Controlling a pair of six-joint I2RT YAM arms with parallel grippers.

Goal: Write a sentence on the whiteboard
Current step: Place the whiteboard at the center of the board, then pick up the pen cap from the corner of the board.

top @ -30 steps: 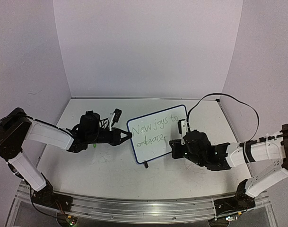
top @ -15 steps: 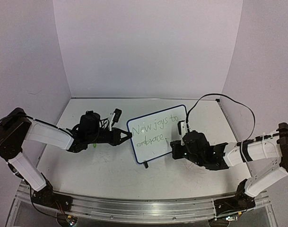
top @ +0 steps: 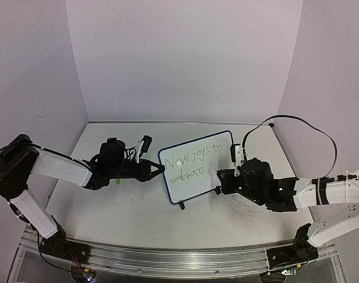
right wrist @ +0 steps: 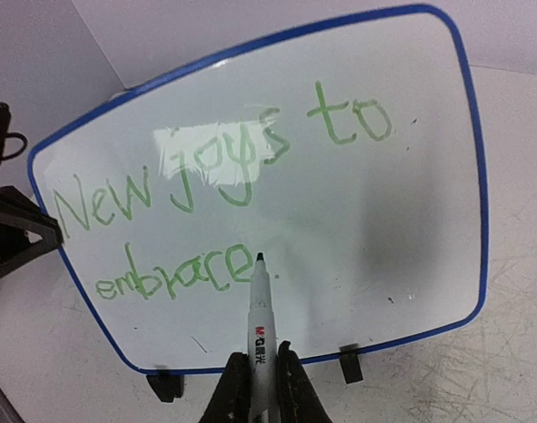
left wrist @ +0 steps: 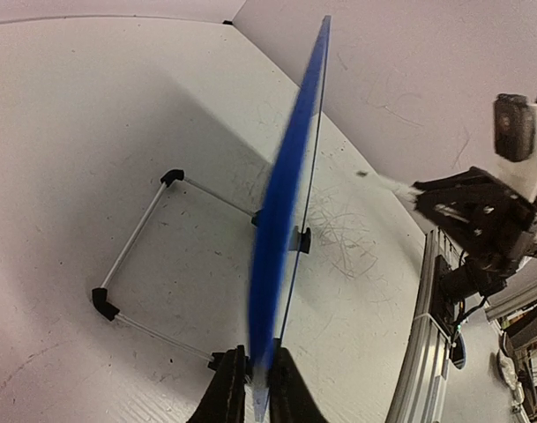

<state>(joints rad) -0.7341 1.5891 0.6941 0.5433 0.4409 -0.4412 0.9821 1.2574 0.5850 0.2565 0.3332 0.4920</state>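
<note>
Your right fingers (right wrist: 235,388) stay clenched on the marker (right wrist: 261,326), but they have backed off toward 2 o'clock, tip lifted just past "embrace". The sentence (right wrist: 189,176) looks finished. The board (right wrist: 409,220) stands propped at the counter's (top: 138,212) middle, with your left fingers (left wrist: 228,397) pinching its 9 o'clock rim. The surface is scribbled grey, with lilac walls (top: 179,59) beyond.

tabletop (top: 138,206): white, grey scribbles | walls (top: 185,59): plain, pale | rail (top: 167,256): metal, near edge
</note>
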